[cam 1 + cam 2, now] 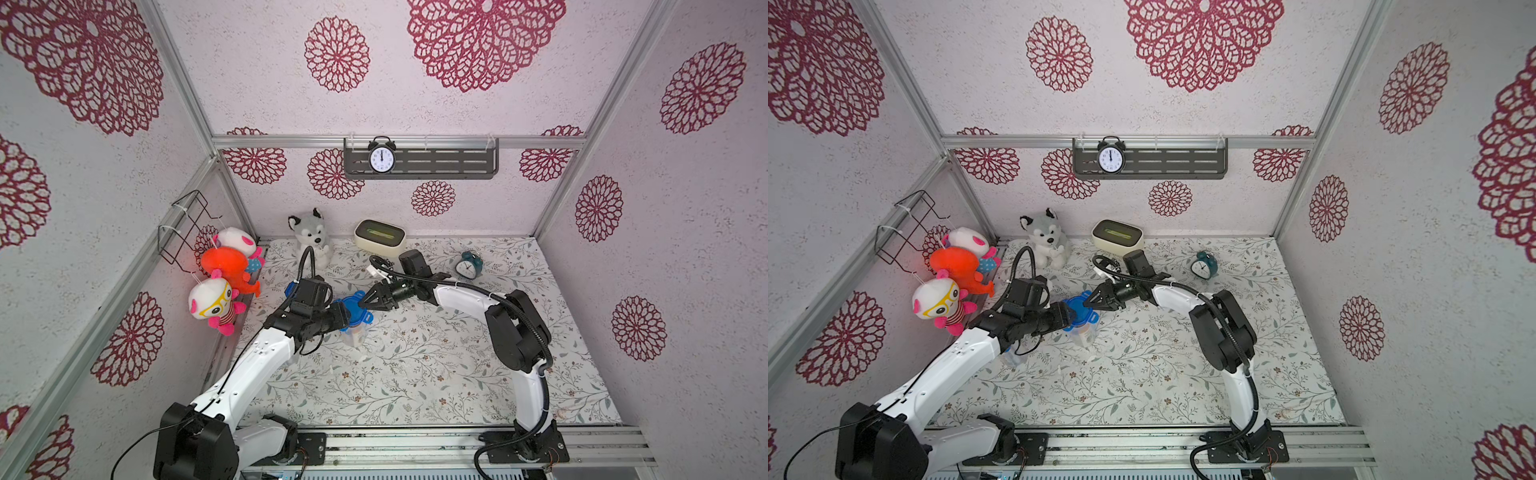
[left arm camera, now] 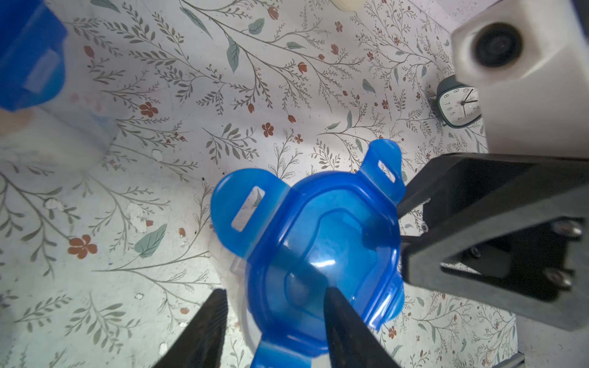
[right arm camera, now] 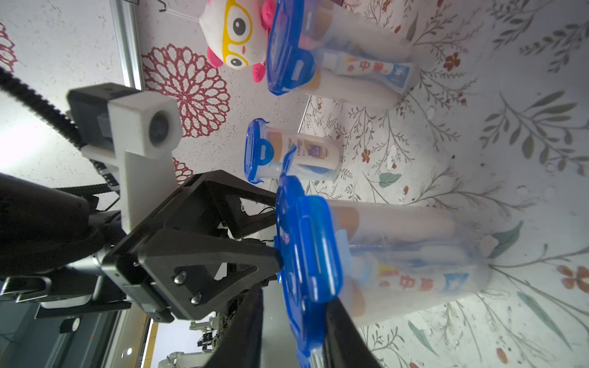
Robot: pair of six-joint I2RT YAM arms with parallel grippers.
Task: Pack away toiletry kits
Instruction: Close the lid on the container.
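The right gripper [image 3: 294, 296] is closest: its two black fingertips stand a little apart astride the rim of a blue tabbed lid [image 3: 306, 255], with a gap beside the rim, so nothing is clamped. The lid sits on a clear plastic cup [image 3: 414, 242] standing upright on the floral tablecloth [image 1: 415, 374]. Inside the cup are a toothpaste tube [image 3: 424, 280] and a white bottle with an orange cap [image 3: 382, 220].

Opposite, the left gripper [image 2: 274, 290] points down at the lid's top. Its jaws are parted about halfway and hold nothing, with one finger lying across the lid.

Behind the left jaws, near that arm's wrist, stand a second lidded cup [image 3: 296, 153] and a third lidded cup [image 3: 344, 54], both filled. Beyond them, plush toys [image 1: 216, 305] hang on the side wall.

Behind the right jaws, well apart, are a teal alarm clock [image 1: 469, 264] and a cream tissue box [image 1: 379, 236]. A husky plush [image 1: 311, 235] sits at the back edge.

Both arms reach inward with bent elbows, and their tips meet at the lid. A broad stretch of cloth runs from the jaws back to the arm bases.
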